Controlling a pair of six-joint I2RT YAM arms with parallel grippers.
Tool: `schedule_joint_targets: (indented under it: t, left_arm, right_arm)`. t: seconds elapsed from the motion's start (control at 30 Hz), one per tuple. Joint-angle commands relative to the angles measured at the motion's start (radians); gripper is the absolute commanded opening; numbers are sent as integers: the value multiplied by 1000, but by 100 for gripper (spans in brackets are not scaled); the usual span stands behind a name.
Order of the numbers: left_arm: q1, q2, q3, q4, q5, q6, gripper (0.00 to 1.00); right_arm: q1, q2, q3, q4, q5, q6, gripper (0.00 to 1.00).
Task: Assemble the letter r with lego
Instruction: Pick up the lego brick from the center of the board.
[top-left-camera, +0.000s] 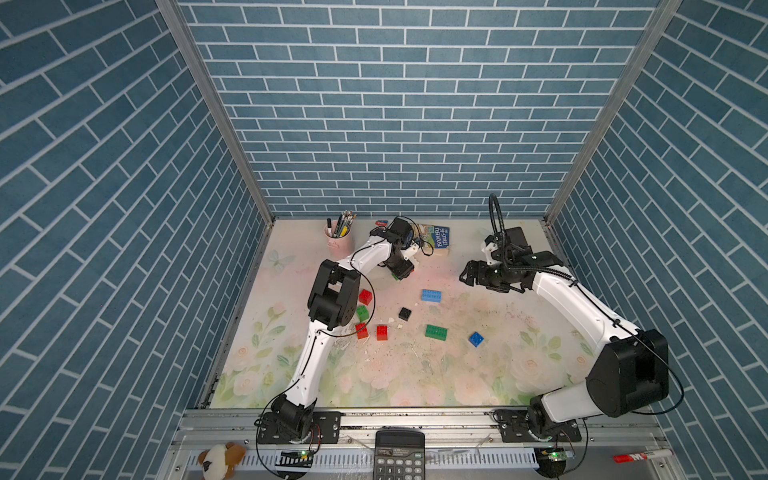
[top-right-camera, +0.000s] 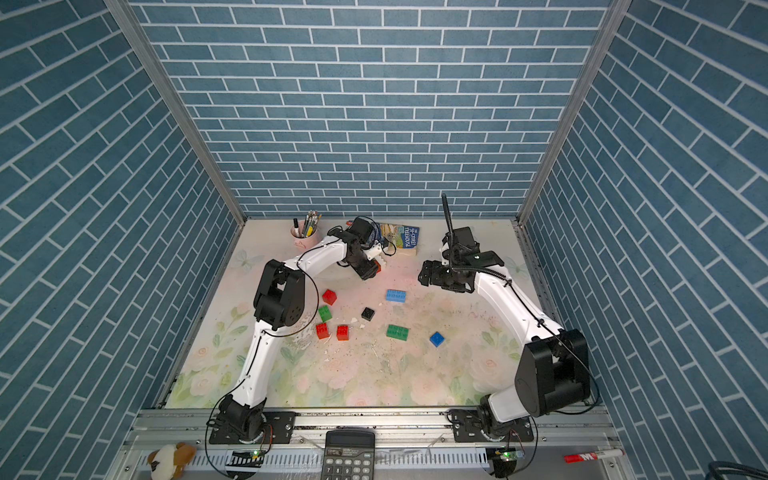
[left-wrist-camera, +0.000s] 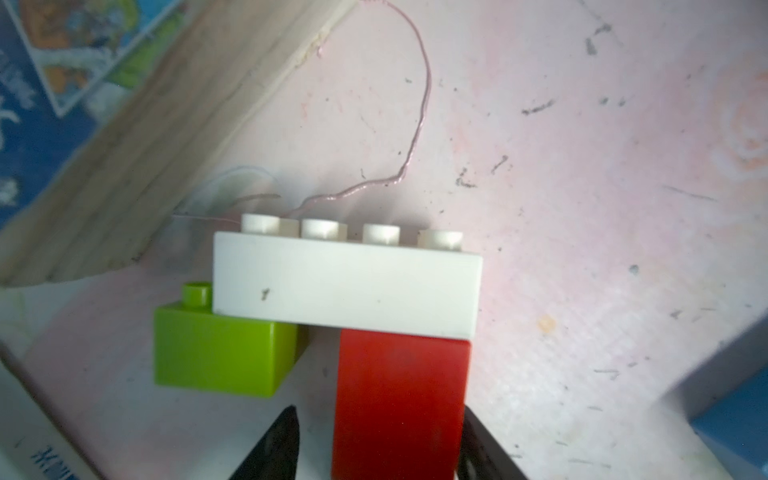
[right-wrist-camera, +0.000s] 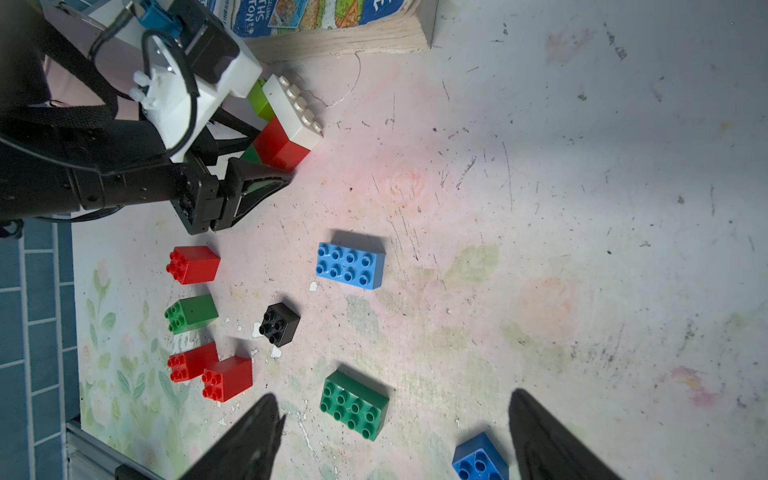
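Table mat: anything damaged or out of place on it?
Yes. The mat is scuffed with dark scratches, and white flakes lie by the black brick, as if its surface were chipping. A loose pink thread curls beside the white brick.

A white brick (left-wrist-camera: 347, 282), red brick (left-wrist-camera: 399, 399), lime brick (left-wrist-camera: 220, 353), floral table (top-left-camera: 498, 374).

Smooth, glossy plastic on the white brick (left-wrist-camera: 345, 286), red brick (left-wrist-camera: 399, 399) and lime brick (left-wrist-camera: 220, 353); the tabletop (left-wrist-camera: 582, 216) is matt and scuffed.
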Motion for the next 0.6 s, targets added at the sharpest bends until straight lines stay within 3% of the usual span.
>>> schedule_joint_targets:
  t: [0.0, 0.27, 0.57]
  left_arm:
    - [-9, 2, -10, 2, -9, -2, 52]
    - [-13, -7, -12, 0, -6, -4, 35]
    - [-13, -67, -70, 39, 60, -20, 31]
  right_arm:
    - [-7, -22, -4, -5, -5, -16, 87]
    - [-11, -35, -12, -2, -3, -13, 87]
    - [-21, -41, -44, 32, -17, 5, 86]
